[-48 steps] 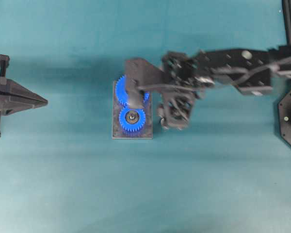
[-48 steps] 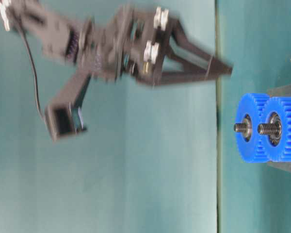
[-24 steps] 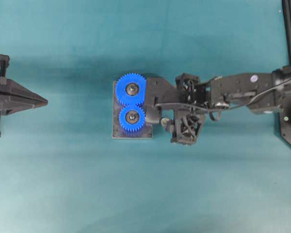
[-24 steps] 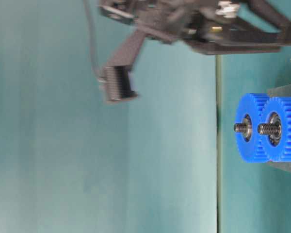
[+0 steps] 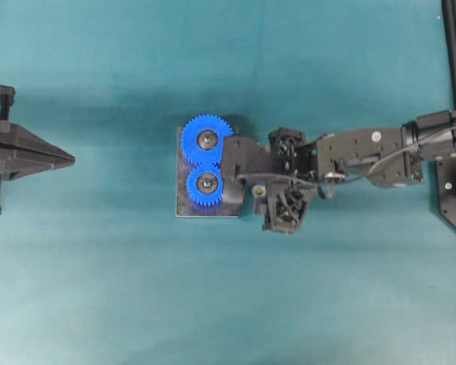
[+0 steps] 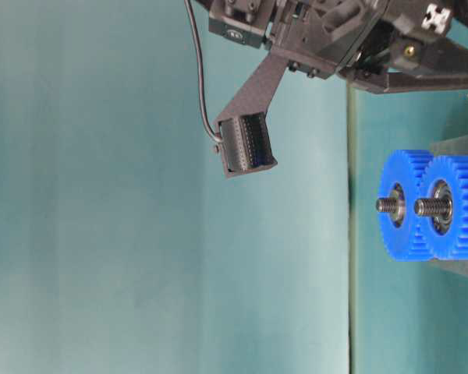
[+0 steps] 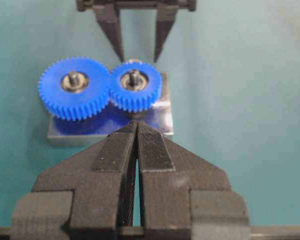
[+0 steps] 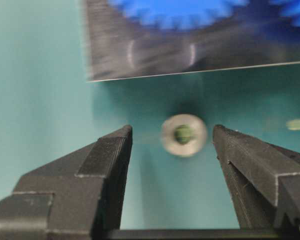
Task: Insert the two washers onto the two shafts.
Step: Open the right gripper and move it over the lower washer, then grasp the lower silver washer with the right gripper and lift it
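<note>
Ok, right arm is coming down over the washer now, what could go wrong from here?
The washer lies flat on the table between the open fingers of the right gripper, so they may slide over it or flick it away instead of lifting it. It also sits close to the metal plate under the blue gears, so a finger could hit the plate edge. The view is blurred, so alignment is uncertain.

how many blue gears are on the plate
2, meshed side by side on the metal base plate: the larger blue gear sits farther from the right gripper, the smaller blue gear nearer it. None seems hidden.
</note>
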{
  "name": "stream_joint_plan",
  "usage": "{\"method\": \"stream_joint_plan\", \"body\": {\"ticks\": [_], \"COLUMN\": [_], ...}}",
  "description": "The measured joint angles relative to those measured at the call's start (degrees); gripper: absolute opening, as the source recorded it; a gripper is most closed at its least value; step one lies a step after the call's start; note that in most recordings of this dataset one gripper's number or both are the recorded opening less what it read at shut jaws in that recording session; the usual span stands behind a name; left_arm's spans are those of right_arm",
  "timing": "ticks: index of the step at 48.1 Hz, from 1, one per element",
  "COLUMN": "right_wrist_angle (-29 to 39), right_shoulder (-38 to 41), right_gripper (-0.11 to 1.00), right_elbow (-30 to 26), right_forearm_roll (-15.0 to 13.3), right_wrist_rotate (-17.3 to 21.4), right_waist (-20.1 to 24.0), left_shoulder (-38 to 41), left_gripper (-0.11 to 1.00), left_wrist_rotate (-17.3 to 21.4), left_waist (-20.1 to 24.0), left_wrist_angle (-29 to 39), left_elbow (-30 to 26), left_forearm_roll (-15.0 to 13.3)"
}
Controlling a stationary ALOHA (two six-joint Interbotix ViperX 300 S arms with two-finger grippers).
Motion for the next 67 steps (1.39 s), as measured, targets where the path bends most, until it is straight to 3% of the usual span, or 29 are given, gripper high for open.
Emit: {"method": "stream_joint_plan", "body": {"ticks": [36, 41, 53, 67], "right_wrist_angle": [-0.09, -0.18, -1.23, -0.88], "right_shoulder": [2.72, 2.81, 2.81, 2.37], "right_gripper": [0.66, 0.60, 0.35, 0.34], "right_elbow": [0.00, 0.00, 0.35, 0.70], "right_forearm_roll": [-0.18, -0.18, -0.35, -0.35], "right_wrist_rotate": [-0.09, 0.00, 0.00, 0.00], "right_waist": [-0.18, -0.18, -0.44, -0.44], "left_shoulder": [0.00, 0.00, 0.00, -0.35], "left_gripper": [0.01, 0.01, 0.01, 0.01], "left_wrist_rotate": [0.00, 0.00, 0.00, 0.00], "left_waist": [0.00, 0.00, 0.00, 0.00], "left_wrist_angle": [0.00, 0.09, 0.53, 2.99], "left_elbow": [-1.05, -1.05, -1.49, -1.76], "left_forearm_roll": [0.00, 0.00, 0.00, 0.09]}}
